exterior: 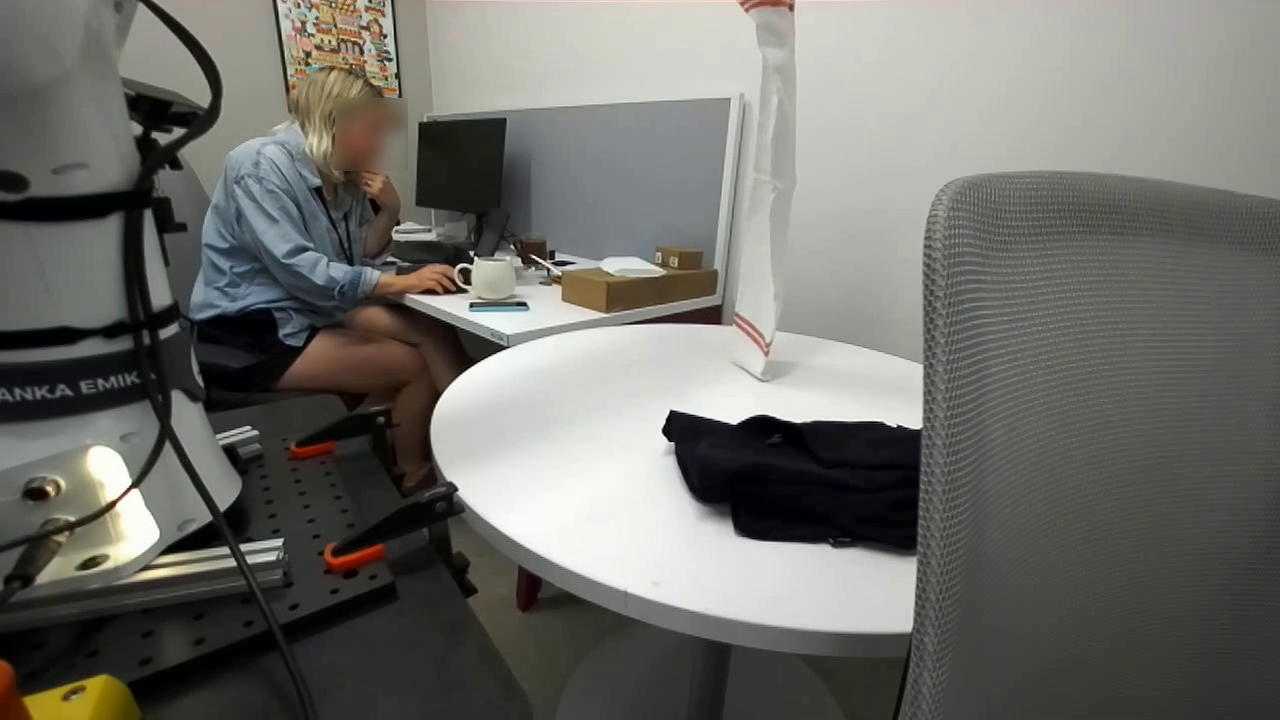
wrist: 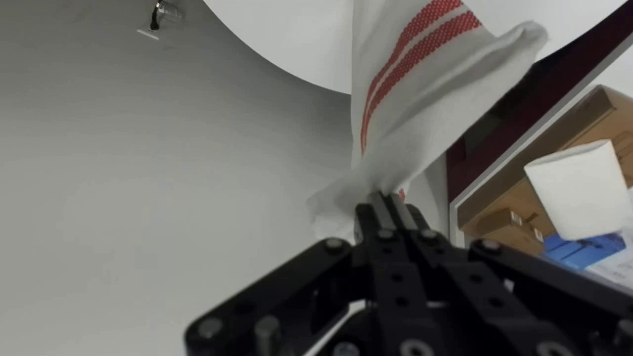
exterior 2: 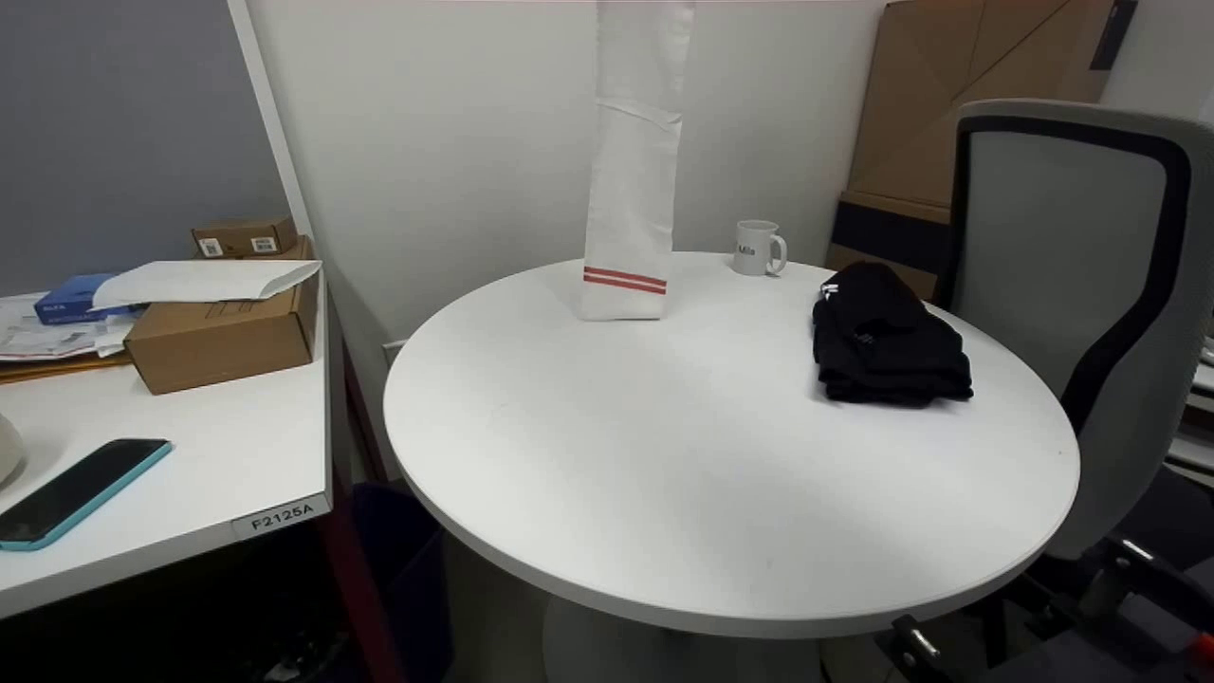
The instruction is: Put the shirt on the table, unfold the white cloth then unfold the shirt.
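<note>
1st unfolding step, prob.: black, grey-tipped gripper (wrist: pixel 387 196) pinched long, narrow, red-striped white cloth (exterior 2: pixel 631 194), which hung over round, smooth white table (exterior 2: pixel 664 465) (contact unclear); folded black fabric shirt (exterior 2: pixel 887 346) lay there; next move prob. called for lowering & spreading cloth

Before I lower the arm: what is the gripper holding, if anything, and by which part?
The gripper holds the white cloth, pinched at its upper end, near the upper red stripes.
</note>
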Action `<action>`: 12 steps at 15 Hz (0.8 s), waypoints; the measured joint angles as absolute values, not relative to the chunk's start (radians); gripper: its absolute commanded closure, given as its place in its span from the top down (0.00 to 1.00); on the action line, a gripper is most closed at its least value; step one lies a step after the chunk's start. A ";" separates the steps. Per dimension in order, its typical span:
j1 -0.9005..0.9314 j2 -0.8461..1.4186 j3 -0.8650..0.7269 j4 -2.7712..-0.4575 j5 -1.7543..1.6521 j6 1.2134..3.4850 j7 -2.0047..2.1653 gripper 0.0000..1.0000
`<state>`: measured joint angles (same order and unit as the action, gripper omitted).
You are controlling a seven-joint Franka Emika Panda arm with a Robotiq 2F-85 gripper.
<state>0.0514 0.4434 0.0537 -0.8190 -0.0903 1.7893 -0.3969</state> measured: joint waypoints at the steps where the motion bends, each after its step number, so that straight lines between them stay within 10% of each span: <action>1: 0.059 0.470 0.057 -0.810 -0.100 1.784 -0.426 0.00; 12: 0.090 0.536 0.102 -1.076 -0.114 1.785 -0.710 0.00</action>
<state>0.0900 0.5359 0.1020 -1.0755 -0.1138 1.7851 -0.7097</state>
